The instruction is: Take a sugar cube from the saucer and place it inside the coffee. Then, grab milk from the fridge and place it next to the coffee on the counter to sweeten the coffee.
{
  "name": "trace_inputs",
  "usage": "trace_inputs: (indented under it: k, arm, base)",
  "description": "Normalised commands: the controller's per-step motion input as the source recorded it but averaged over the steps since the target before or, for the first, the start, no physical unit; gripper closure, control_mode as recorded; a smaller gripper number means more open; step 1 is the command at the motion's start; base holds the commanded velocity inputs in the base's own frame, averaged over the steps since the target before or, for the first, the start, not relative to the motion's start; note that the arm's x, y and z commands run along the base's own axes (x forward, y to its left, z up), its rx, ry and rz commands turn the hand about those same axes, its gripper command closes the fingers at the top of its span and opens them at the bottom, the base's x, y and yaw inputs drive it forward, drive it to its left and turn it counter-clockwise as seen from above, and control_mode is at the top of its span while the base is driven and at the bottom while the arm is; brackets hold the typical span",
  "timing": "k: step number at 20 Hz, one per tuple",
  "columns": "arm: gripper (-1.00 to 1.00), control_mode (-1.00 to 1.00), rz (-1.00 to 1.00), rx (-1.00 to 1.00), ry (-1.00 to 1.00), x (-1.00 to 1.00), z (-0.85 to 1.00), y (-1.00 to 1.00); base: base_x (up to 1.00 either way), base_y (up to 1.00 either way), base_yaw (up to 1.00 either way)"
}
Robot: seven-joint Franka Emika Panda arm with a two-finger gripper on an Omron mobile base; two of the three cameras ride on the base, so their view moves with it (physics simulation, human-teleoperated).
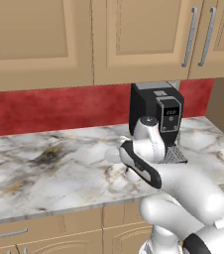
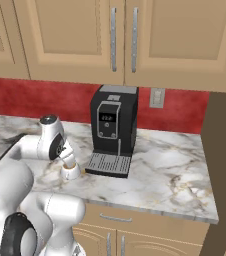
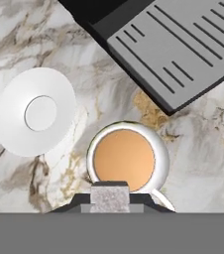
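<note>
I am counting, around the one tall black coffee machine [image 2: 113, 127]: one white cup of brown coffee [image 3: 126, 158], one round white saucer [image 3: 35, 112], and one tiny whitish sugar cube [image 3: 110, 196] sitting between my fingertips.

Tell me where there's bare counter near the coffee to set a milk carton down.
Bare counter lies right of the coffee machine, toward the dark side wall, and a wide stretch lies left of the saucer. It is crowded where the coffee sits between saucer and drip tray, under the gripper holding the sugar cube.
</note>
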Motion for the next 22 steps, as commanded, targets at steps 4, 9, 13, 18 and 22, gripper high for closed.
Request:
trace_inputs:
  k: [4, 9, 13, 18, 22]
  arm:
    - [1.0, -1.0, -0.01, -0.04, 0.0, 0.0, 0.0, -0.17]
    - [1.0, -1.0, 0.0, 0.0, 0.01, 0.0, 0.0, -0.12]
    - [1.0, -1.0, -0.01, -0.03, 0.0, 0.19, 0.0, -0.07]
    - [-1.0, -1.0, -0.02, -0.02, 0.0, 0.21, 0.0, 0.0]
    - [-1.0, -1.0, 0.0, 0.0, 0.0, 0.05, 0.0, 0.0]
  base:
    - [0.0, 0.0, 0.0]
    - [0.0, 0.0, 0.0]
    - [0.0, 0.0, 0.0]
    - [0.0, 0.0, 0.0]
    - [0.0, 0.0, 0.0]
